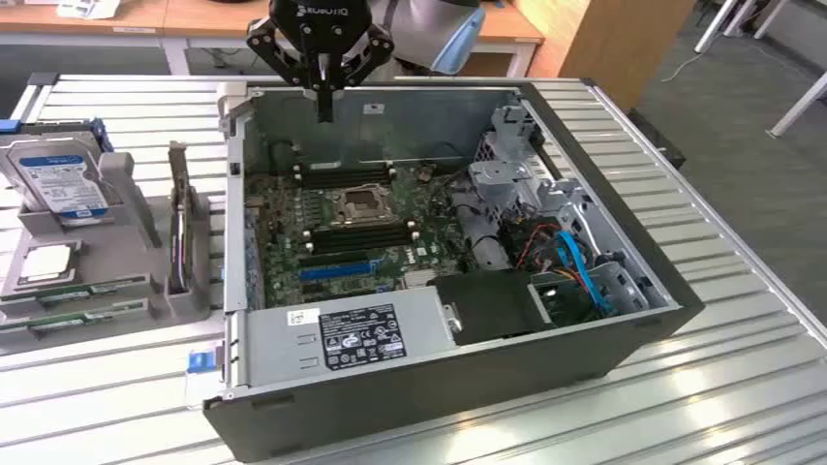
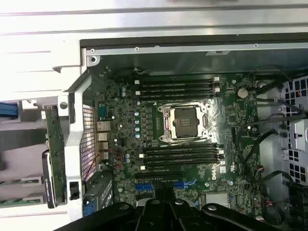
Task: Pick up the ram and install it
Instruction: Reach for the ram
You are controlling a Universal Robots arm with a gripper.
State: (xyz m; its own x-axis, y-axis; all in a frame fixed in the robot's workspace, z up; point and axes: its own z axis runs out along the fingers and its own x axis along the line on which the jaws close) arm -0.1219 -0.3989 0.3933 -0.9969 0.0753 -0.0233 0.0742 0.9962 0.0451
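Right, gripper (image 1: 323, 114) pressed together and empty over the open case (image 1: 427, 397), ram (image 1: 97, 288) untouched in the side holder (image 1: 194, 295): pick-up stage, likely calling for jaws spread first.

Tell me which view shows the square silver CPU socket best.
Wrist view: it looks nearly straight down on the square silver CPU socket, its frame and open middle plain. The exterior view shows the CPU socket at a slant, inside the black computer case.

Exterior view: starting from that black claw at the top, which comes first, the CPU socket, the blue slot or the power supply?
1. CPU socket, a little toward the camera from the gripper.
2. blue slot, farther toward the camera.
3. power supply, closest to the camera.
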